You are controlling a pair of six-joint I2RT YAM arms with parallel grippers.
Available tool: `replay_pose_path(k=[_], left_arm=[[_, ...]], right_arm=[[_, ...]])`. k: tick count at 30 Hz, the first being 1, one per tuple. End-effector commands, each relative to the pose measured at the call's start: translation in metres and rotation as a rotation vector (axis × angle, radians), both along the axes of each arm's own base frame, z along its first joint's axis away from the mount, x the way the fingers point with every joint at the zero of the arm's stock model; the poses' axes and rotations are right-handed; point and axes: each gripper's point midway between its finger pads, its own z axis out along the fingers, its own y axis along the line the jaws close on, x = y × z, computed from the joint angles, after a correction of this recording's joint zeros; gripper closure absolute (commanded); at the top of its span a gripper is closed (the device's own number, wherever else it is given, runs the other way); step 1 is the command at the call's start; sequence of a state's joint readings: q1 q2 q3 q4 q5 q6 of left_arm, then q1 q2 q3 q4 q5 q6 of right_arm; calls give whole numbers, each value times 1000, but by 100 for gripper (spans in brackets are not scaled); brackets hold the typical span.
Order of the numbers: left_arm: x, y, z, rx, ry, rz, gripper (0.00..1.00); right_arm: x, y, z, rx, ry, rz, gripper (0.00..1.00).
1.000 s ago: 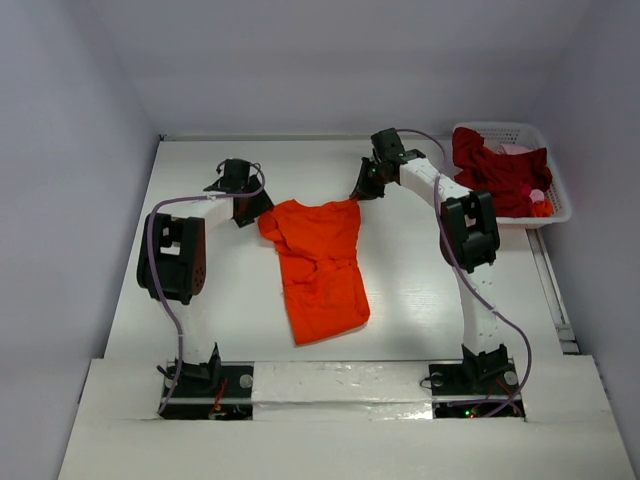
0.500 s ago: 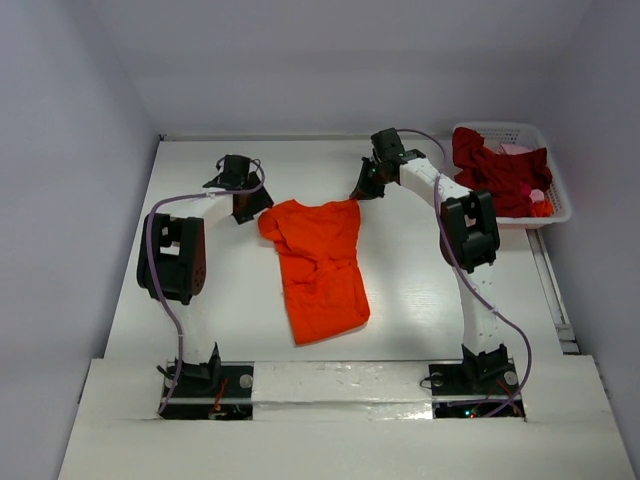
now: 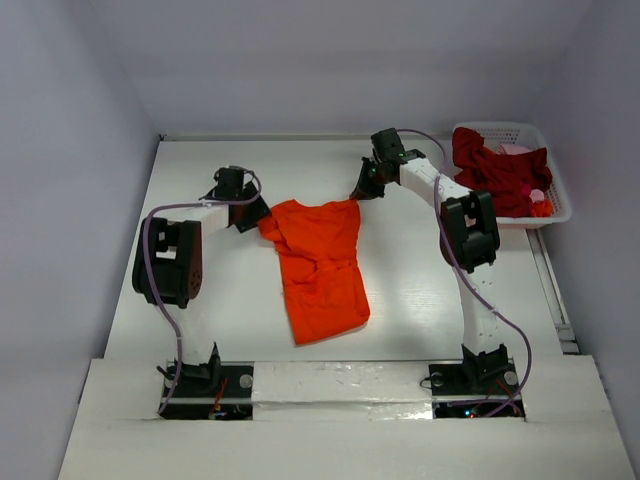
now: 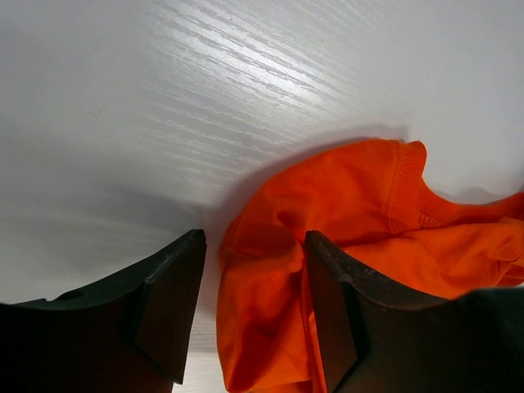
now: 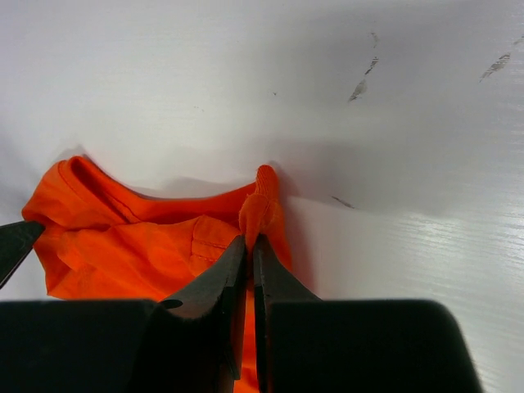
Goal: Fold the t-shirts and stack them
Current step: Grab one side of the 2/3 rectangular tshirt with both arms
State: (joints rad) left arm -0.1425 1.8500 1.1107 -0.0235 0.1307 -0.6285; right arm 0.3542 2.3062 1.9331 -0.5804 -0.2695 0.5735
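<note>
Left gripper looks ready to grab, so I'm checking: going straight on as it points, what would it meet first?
Most likely the bunched edge of the bright orange cloth t-shirt, lying just ahead between the open jaws of the left gripper, with the white table under it; depth is hard to judge.

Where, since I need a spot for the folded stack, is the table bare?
Bare table lies between the orange t-shirt and the right arm, and along the far edge behind both hands. Crowded: the shirt's far corners, where the left hand straddles and the right hand pinches cloth, and the basket heaped with dark red shirts.
</note>
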Motion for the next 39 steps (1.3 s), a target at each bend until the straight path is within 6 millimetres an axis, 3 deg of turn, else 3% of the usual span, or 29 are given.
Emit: replay_pose_path(k=[1, 5, 10, 20, 30, 39], left_arm=[[-6, 2, 10, -7, -12, 3, 50], [-9, 3, 14, -12, -18, 8, 54], [-13, 8, 12, -9, -15, 22, 70], [-9, 26, 13, -5, -25, 65, 65], [-9, 23, 1, -25, 4, 72, 69], [5, 16, -7, -74, -1, 88, 71]], right_arm=[[8, 8, 10, 23, -32, 5, 94], [9, 8, 10, 24, -31, 6, 94], [9, 9, 11, 29, -32, 7, 94], [9, 9, 11, 30, -31, 6, 94], [9, 10, 12, 36, -32, 6, 94], [9, 10, 11, 36, -30, 7, 94]])
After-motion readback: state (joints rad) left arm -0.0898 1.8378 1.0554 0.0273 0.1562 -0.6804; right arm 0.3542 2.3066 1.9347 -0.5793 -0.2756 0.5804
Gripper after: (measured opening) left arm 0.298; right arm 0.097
